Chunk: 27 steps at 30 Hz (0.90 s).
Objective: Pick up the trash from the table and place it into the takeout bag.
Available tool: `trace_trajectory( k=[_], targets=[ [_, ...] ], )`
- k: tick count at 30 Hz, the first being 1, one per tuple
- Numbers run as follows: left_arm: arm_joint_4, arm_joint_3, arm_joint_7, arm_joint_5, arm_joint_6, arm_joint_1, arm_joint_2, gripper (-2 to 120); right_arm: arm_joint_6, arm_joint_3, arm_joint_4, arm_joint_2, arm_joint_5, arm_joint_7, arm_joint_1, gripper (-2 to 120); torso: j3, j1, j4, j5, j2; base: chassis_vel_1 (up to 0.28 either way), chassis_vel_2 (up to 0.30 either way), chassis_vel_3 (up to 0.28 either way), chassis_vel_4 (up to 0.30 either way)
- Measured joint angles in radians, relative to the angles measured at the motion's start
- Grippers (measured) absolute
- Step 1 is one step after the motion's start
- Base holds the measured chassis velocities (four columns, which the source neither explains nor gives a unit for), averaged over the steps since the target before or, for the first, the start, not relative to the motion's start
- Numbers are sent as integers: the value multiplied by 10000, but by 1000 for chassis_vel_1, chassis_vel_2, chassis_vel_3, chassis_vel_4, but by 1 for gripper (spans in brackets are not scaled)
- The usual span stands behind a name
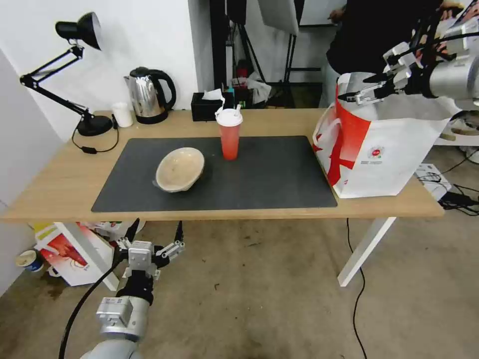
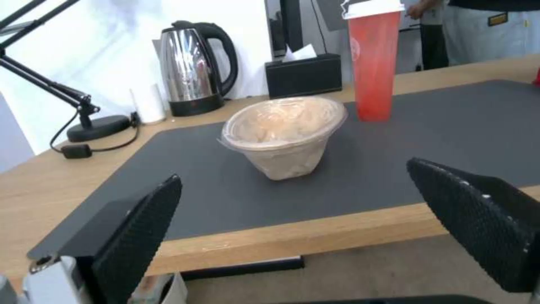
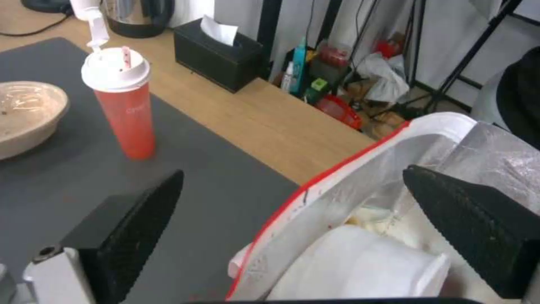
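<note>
On the dark grey mat of the light-wood table a shallow beige bowl lies tilted, and a tall red cup with a white lid stands upright behind it to the right. The takeout bag stands open at the table's right end. A white cup lies on its side inside the bag's foil lining. My right gripper hangs open and empty just above the bag's mouth. Below the table's front edge my left gripper is open, facing the beige bowl.
Along the back edge stand a black desk lamp, a small white cup, a steel kettle and a black tissue box. A red-and-white box sits on the floor under the table's left end. Cables lie at right.
</note>
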Motion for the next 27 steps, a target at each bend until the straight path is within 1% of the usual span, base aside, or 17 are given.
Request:
trace_trajectory(
  k=[16,25,27],
  targets=[
    [0,0,0,0,0,0,0,100,-18,-98,-32,199,-9,163,122,100,0,1,0,0,0,0,0,0,0],
    [0,-1,0,0,0,0,0,100,342,326,97,433,589,860,73,100,0,0,1,-1,0,0,0,0,0],
    [0,-1,0,0,0,0,0,100,545,675,187,510,838,1215,-96,100,0,1,1,0,0,0,0,0,0]
  ],
)
